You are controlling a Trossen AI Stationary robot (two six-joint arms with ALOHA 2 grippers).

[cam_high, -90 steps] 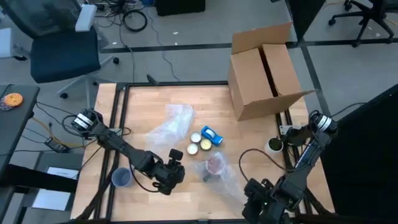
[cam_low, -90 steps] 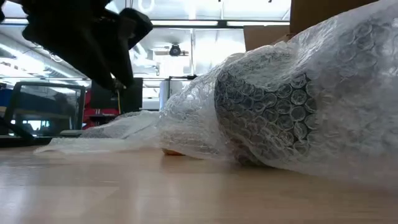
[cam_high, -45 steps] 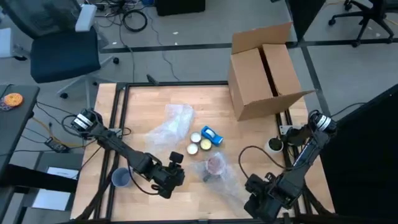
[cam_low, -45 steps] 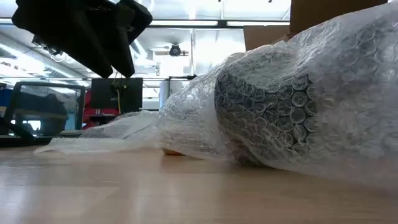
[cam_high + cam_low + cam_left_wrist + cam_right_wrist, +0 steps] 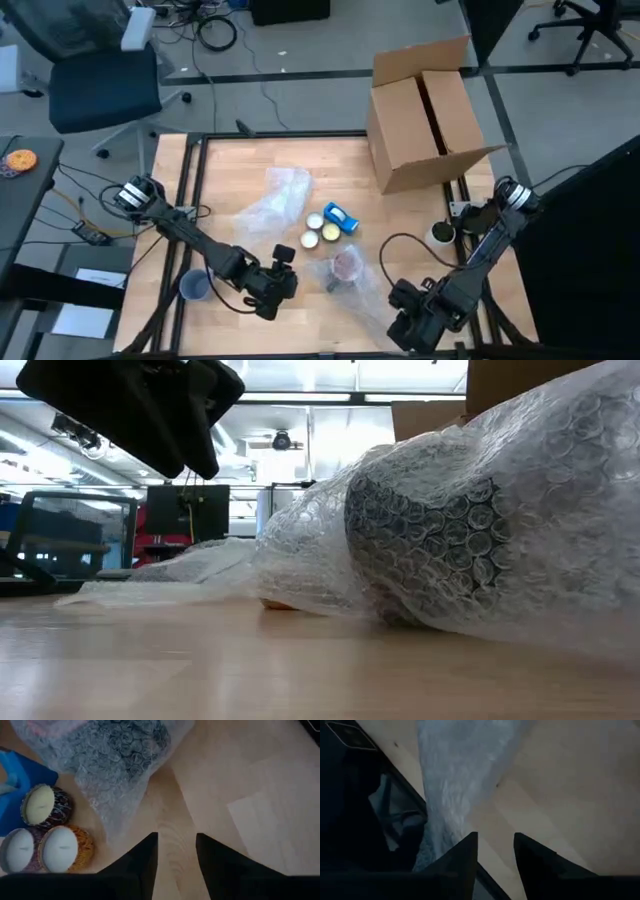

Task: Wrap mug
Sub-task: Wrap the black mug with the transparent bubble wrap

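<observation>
**Both arms hover beside the bubble-wrapped mug**

Since a second ago, the right gripper [image 5: 405, 325] has edged in along the table's near edge towards the trailing bubble wrap, while the left gripper [image 5: 280, 278] has barely shifted, only lifting a touch in the low view. Down on the wooden table [image 5: 230, 165] the mug [image 5: 345, 265] lies on its side near the near-middle, swaddled in bubble wrap [image 5: 352, 285] that spreads out towards the right arm. Low view fills up with it: the dark mug [image 5: 420, 550] is showing through the bubbles.

Left gripper [image 5: 176, 865] hangs just beside the wrapped mug, fingers parted with bare wood between them, clutching nothing. Its wrist camera catches the three candle tins [image 5: 42, 832] and a blue package [image 5: 15, 772] close by. From above, those tins [image 5: 318, 232] sit between the mug and the blue package [image 5: 341, 217].

Right gripper [image 5: 495, 865] is spread too, empty, hovering over the tail of the wrap at the table's edge.

Elsewhere: a second loose sheet of wrap [image 5: 272, 200] lies mid-table, an open cardboard box [image 5: 425, 110] stands at the far right corner, a blue cup [image 5: 194, 286] sits off the left edge, a small white pot on the right.
</observation>
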